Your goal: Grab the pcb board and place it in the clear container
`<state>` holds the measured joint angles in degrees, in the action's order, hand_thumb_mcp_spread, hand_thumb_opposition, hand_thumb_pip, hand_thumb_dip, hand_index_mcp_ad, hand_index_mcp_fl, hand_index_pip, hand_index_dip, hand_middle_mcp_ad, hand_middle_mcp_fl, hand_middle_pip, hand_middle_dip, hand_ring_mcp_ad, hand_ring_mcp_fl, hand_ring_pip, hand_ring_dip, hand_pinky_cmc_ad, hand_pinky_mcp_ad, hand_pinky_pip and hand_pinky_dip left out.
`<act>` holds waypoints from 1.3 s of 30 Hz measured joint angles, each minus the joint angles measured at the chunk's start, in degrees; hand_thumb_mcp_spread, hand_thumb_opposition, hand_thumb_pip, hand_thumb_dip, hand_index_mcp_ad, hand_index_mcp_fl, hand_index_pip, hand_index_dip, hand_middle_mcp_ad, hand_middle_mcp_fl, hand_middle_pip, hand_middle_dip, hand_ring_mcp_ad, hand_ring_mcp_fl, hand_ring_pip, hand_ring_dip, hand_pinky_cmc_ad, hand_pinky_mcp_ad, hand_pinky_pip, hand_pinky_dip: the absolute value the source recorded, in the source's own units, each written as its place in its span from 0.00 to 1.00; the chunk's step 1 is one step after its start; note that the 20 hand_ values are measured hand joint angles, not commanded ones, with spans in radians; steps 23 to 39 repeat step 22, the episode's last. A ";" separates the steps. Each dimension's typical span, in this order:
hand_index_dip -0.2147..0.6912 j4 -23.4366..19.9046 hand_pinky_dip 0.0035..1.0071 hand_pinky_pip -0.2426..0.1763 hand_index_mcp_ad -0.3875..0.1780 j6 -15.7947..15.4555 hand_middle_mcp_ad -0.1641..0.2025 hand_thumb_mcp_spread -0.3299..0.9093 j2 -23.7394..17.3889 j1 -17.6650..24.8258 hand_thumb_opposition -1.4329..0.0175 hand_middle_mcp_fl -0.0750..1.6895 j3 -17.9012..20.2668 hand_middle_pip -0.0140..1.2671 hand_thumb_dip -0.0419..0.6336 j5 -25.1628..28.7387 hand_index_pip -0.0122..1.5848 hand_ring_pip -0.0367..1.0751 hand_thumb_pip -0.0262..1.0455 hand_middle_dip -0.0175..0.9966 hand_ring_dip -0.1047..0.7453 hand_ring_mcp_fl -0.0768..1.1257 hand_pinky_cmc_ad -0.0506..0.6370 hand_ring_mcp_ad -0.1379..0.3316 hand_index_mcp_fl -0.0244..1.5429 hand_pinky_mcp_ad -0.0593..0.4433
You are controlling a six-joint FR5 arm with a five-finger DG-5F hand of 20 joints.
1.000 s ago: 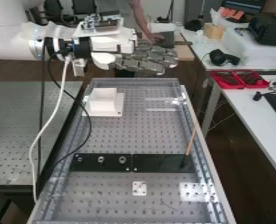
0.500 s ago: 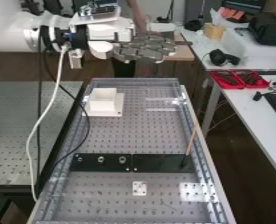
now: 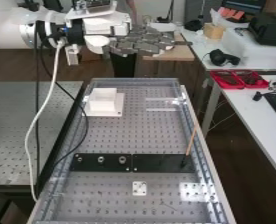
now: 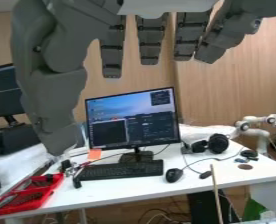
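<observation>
Robot hand (image 3: 142, 42), fingers straight, clear of bench edge (image 3: 134, 80)

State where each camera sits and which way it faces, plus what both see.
High view: fixed above the near end of the bench, looking down along it at a slant; arm and hand at upper left.
Wrist view: on the arm's wrist, facing a monitor on a white desk; fingers hang in from the top edge.
Shared: hand, keyboard, red trays.

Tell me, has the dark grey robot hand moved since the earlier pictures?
Yes: in the high view, the hand has moved upward and slightly left, farther above the far edge of the perforated grey bench.
</observation>
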<state>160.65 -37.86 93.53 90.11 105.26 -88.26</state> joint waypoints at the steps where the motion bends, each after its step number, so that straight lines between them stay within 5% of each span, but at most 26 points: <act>1: 0.64 -0.01 0.17 0.36 0.45 0.04 0.61 0.69 -0.01 0.03 0.46 0.05 0.01 0.12 0.39 -0.04 0.11 0.10 0.36 0.14 0.13 0.07 0.53 0.59 0.12 0.35; 39: 0.66 -0.86 0.17 0.36 0.46 0.95 0.60 0.67 0.07 0.16 0.47 0.05 0.08 0.12 0.36 -0.74 0.08 0.10 0.34 0.14 0.13 0.07 0.53 0.59 0.14 0.35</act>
